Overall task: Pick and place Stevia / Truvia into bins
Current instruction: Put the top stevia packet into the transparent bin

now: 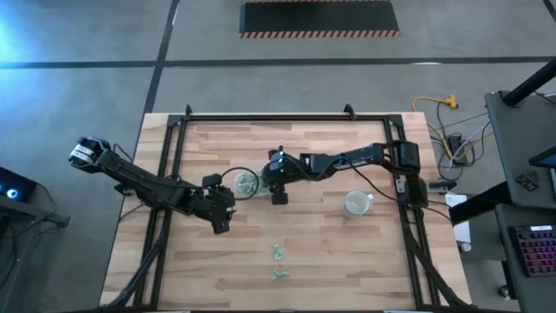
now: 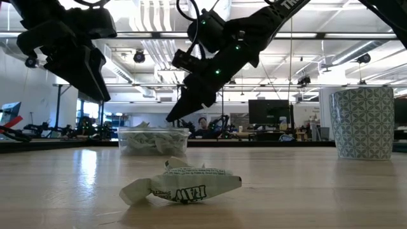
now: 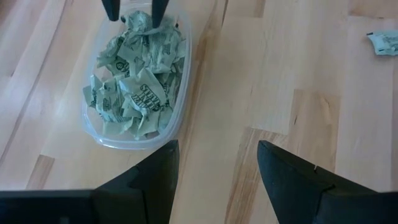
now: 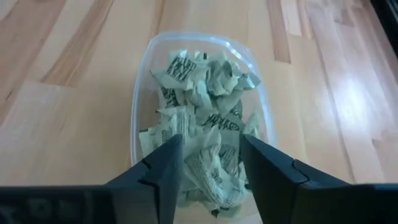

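Observation:
A clear rounded-rectangular tub (image 1: 248,183) (image 3: 106,134) (image 4: 140,112) stands mid-table, heaped with crumpled pale green packets (image 4: 205,93) (image 3: 134,87). My right gripper (image 4: 211,163) (image 2: 172,116) hovers open just over the tub's right end, fingers pointing down at the heap. My left gripper (image 3: 214,177) (image 1: 221,219) is open above bare wood, near and left of the tub. Two loose packets (image 1: 278,251) (image 1: 280,275) lie flat toward the near edge; one of them (image 2: 181,186) fills the low view's foreground. A patterned cup (image 1: 356,203) (image 2: 362,121) stands right of the tub.
A black frame (image 1: 261,118) runs around the table's far edge and sides. Bare wood lies between the tub and the loose packets. One of the loose packets shows at the edge of the left wrist view. Cables and a desk (image 1: 521,174) stand beyond the table's right side.

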`<state>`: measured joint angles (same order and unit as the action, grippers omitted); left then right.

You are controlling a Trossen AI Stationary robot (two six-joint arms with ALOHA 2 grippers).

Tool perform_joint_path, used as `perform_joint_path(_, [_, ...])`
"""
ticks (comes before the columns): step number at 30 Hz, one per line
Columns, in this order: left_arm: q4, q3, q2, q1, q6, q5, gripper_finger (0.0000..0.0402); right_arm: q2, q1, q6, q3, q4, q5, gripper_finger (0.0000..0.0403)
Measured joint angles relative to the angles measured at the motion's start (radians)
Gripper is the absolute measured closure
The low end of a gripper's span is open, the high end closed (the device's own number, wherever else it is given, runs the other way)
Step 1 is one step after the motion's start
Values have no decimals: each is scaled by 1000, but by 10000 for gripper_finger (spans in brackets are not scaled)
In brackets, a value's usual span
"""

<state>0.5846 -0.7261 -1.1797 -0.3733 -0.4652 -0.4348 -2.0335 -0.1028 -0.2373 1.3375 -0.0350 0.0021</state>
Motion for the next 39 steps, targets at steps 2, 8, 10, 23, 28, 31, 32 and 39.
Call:
perform_joint_path(2, [0,0,0,0,0,0,201,1,0,8,3,-24,2,237])
perform_joint_path(8, [-67,5,0,-5,22,4,201,64,11,36,7,-131,27,225])
perform_joint_path(10, [-143,17,0,-13,78,22,201,103,24,36,0,-194,27,227])
perform_joint_path(23, [-590,54,-153,-33,392,110,201,341,162,108,-120,-317,24,238])
perform_joint_path(28, [-826,60,-288,-33,508,234,201,388,224,186,-216,-320,26,241])
perform_joint_path(31, [-887,41,-364,-33,547,278,201,407,255,237,-282,-294,26,241])
perform_joint_path(32, [-903,33,-386,-32,551,295,201,414,265,254,-305,-286,26,241])
perform_joint_path(39, [-921,-51,-539,-34,525,375,201,449,319,345,-445,-184,26,247])
